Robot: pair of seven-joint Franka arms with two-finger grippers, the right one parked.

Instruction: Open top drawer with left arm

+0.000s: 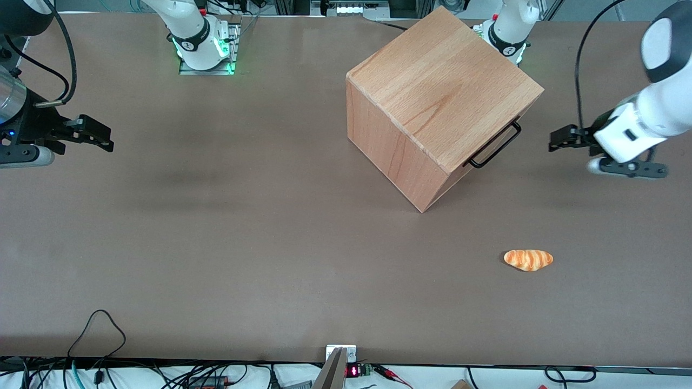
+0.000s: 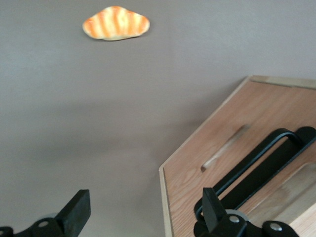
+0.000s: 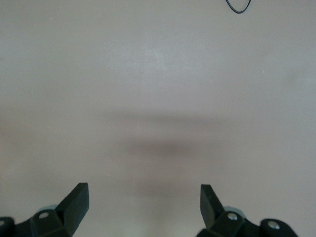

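The left arm's gripper hangs at the right of the front frame, fingers spread wide and holding nothing, just clear of the black handle of the shut top drawer; no lettering is legible; the wooden box sits upper centre on a plain brown table; a bread roll lies lower right; cables edge the bottom.

The left arm reaches in from the right edge of the front view, wrist turned down, its gripper spread wide, holding nothing.
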